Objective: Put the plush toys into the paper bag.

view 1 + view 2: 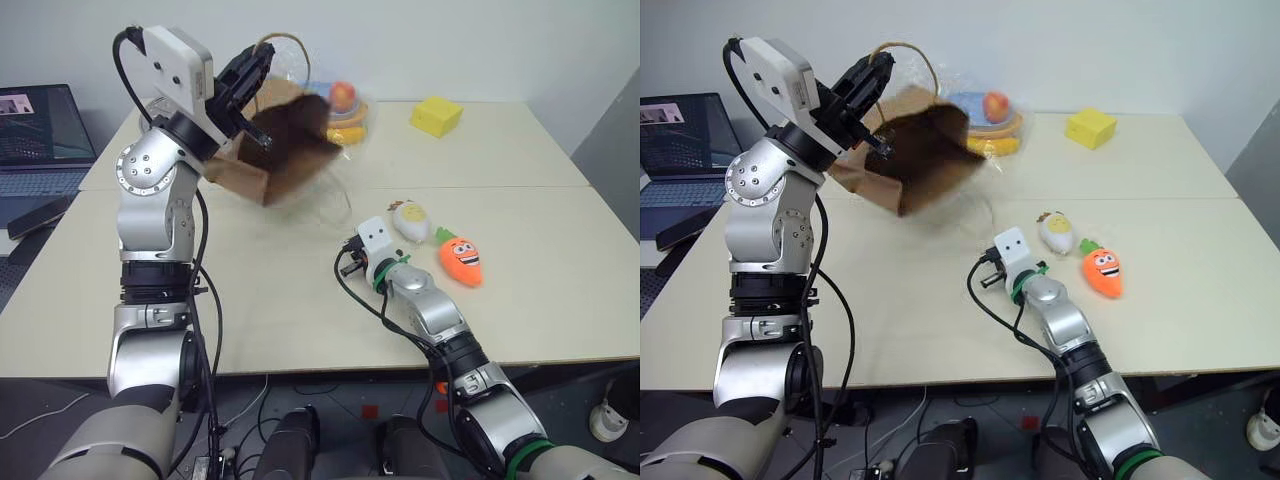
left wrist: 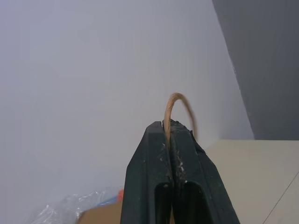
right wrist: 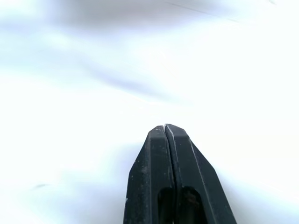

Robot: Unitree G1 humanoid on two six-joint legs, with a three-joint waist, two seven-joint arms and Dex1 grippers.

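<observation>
A: Spanning the scene, what is biggest?
B: A pale tabletop (image 1: 300,310). Above its far left part hangs the brown paper bag (image 1: 285,150), tilted, clear of the surface.
A: Held how?
B: The left claw (image 1: 248,72) is clamped on its twisted handle (image 2: 176,105).
A: And the toys?
B: The white egg toy (image 1: 411,221) and orange carrot toy (image 1: 460,257) lie side by side at right. The right claw (image 3: 166,133), fingers pressed together and empty, sits just beside the egg.

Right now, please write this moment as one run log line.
left gripper: shut on paper bag handle, bag lifted | right gripper: shut, holds nothing | carrot toy, egg toy: on table
</observation>
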